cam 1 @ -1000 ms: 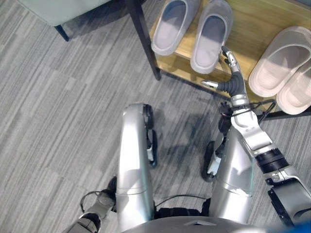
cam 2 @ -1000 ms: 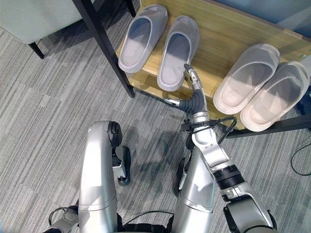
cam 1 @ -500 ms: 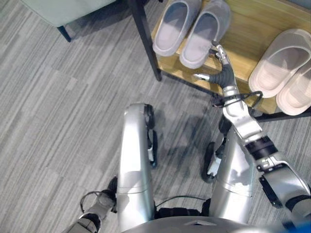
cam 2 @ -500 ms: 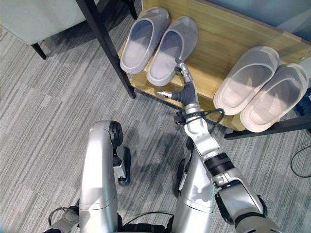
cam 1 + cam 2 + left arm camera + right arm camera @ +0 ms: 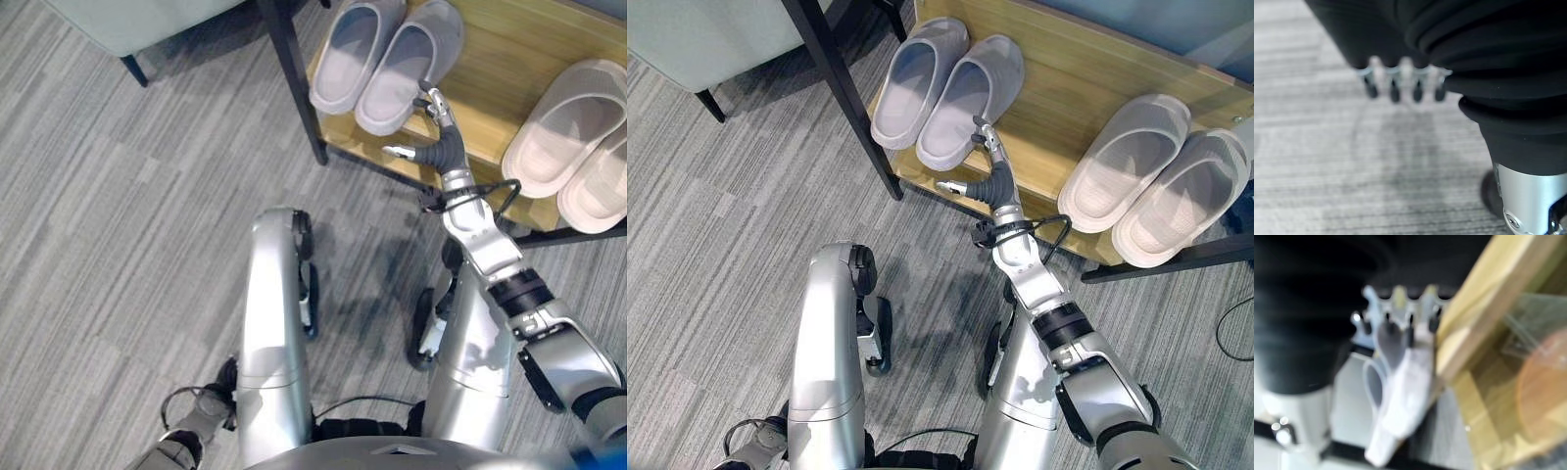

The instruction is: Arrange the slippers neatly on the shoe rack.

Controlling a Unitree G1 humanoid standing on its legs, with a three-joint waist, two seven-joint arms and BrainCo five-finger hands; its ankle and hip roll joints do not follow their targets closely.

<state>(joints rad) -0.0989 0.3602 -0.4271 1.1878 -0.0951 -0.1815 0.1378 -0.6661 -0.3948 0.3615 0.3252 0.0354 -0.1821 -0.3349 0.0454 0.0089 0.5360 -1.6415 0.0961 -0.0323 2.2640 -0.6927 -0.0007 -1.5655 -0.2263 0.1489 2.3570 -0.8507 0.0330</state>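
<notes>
Slippers sit in 2 pairs on the wooden shelf (image 5: 1087, 108) of the shoe rack: a grey pair at its left end and a beige pair at its right end. The left grey slipper (image 5: 913, 80) and the right grey slipper (image 5: 968, 99) lie side by side and touching, heels at the shelf's front edge. The right hand (image 5: 990, 174) reaches in over that front edge, its fingers (image 5: 984, 134) straight and resting against the right side of the right grey slipper near its heel, thumb spread out to the left along the edge, clasping nothing. The 2 beige slippers (image 5: 1129, 159) (image 5: 1181, 194) lie close together, well apart from the hand. A black rack post (image 5: 844, 95) stands by the shelf's front-left corner. The left hand (image 5: 1400, 81) hangs above the grey carpet (image 5: 127, 215), fingers relaxed and empty.
</notes>
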